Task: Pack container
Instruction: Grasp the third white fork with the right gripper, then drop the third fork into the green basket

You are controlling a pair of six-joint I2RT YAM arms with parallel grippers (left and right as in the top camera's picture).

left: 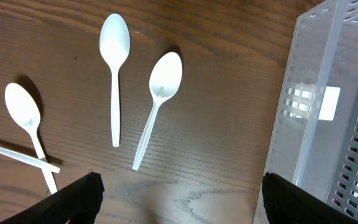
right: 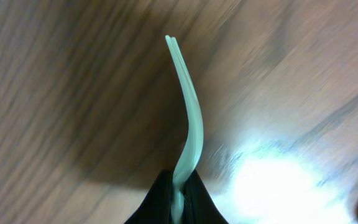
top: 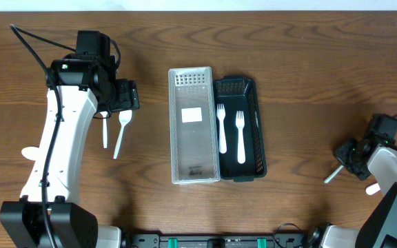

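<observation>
The black mesh basket (top: 260,138) lies in the middle of the desk (top: 309,62). Two white plastic forks (top: 221,131) lie side by side in it, with their tines to the far end. Against its left wall stands a clear perforated tray (top: 193,148) with a white label on its floor.

My right jaws are pressed together on the handle of a third white fork (right: 189,112), far to the right of the basket. I see it edge-on, thin and slightly curved. Whether its tip touches the wood, I cannot tell.

My left jaws stand wide apart and hold nothing. Below them, several white plastic spoons (left: 115,68) lie flat, just left of the tray. The desk is dark brown wood with visible grain.
</observation>
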